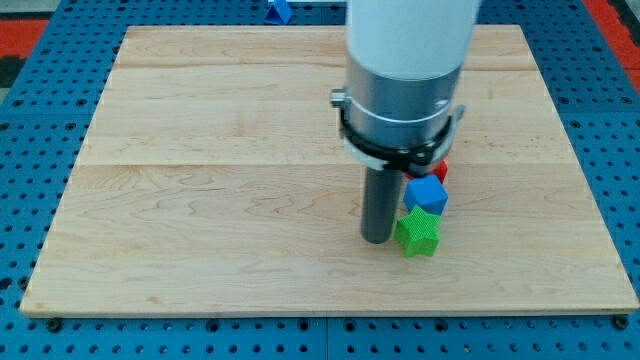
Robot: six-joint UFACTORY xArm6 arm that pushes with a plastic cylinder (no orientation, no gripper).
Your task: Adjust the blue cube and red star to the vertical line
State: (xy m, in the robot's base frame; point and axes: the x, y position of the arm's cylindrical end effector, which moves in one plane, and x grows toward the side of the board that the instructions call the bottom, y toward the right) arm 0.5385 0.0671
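Observation:
The blue cube (427, 195) sits on the wooden board right of centre. The red star (440, 170) lies just above it toward the view's top, mostly hidden behind the arm's collar, touching or nearly touching the cube. A green star-shaped block (418, 233) lies just below the blue cube, touching it. My tip (377, 239) rests on the board just to the view's left of the green block and lower left of the blue cube, very close to both.
The wooden board (200, 200) lies on a blue pegboard surface. Another blue block (281, 11) sits off the board at the view's top edge. The arm's white and grey body (405, 80) covers the board's upper middle.

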